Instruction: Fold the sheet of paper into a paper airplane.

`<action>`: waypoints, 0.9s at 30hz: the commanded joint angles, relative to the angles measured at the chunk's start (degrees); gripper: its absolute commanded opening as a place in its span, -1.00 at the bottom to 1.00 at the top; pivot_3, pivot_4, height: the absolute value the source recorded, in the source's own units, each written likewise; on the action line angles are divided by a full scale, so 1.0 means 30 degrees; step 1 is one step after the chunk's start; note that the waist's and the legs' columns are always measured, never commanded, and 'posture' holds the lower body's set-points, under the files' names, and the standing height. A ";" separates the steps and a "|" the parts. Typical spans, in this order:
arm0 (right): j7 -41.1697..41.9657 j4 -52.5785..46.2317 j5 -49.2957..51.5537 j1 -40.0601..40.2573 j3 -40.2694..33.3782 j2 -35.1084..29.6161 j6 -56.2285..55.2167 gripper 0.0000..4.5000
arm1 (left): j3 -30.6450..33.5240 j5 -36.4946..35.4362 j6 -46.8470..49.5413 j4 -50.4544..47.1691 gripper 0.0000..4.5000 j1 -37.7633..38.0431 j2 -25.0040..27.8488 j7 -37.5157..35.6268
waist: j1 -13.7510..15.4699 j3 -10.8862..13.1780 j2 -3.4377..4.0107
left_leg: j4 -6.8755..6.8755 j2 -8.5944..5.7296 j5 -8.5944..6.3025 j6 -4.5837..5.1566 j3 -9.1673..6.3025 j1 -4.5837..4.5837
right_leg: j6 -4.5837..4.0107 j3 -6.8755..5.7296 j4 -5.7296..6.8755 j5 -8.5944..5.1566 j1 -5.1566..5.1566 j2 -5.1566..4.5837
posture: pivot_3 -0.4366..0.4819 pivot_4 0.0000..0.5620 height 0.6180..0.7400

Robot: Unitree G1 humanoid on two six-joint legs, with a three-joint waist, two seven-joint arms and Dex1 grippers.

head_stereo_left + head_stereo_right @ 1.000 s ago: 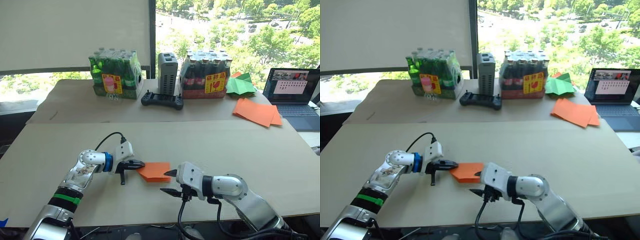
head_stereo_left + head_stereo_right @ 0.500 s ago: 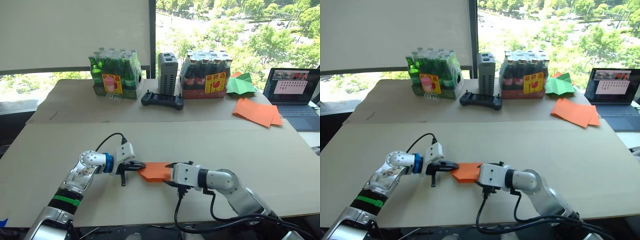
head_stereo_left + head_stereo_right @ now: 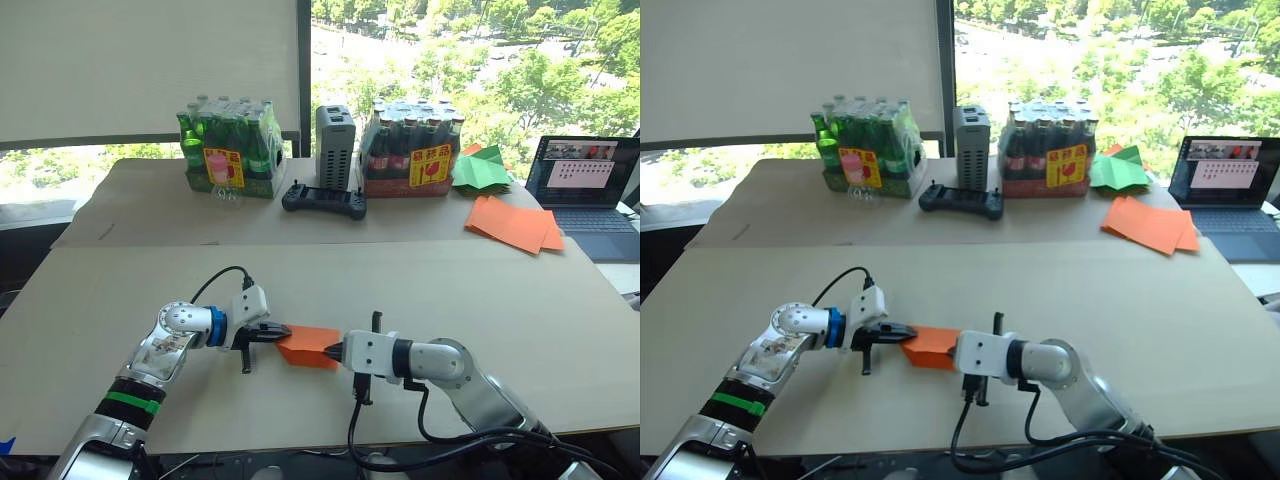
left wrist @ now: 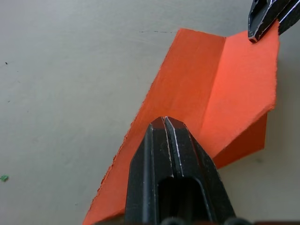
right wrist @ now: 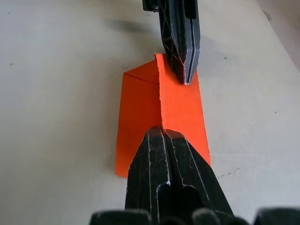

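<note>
- The paper airplane [image 3: 308,345] is seen low on the near table [image 3: 560,300], between the two claws; it is already a small folded wedge with a crease down it
- The left gripper [image 3: 281,330] is pressed together, and its tips are pushed down on one end of the orange paper
- The right gripper [image 3: 330,350] is pressed together too, with its tips on the other end
- The edge of a raised flap is pinched inside the right claw; the left looks to be pressing on top
- The step in hand is judged to be lifting a flap to fold it over
- To do it well, one end should be held still while the other claw brings the flap over, slowly, so the thin paper is not torn or dragged
</note>
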 commanded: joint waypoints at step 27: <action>0.0044 0.4880 0.0631 -0.3469 0.0243 0.1816 0.6179 -1.00 | 0.2611 -0.3561 0.4329 -0.5247 -1.00 0.0168 0.1765 -0.0522 | -0.0369 -0.0009 0.0013 | 0.0008 -0.0001 -0.0002 0.0002 -0.0021 0.0028 | -0.0001 0.0001 0.0118 -0.0001 -0.0017 -0.0002 | -0.05 -0.47 0.72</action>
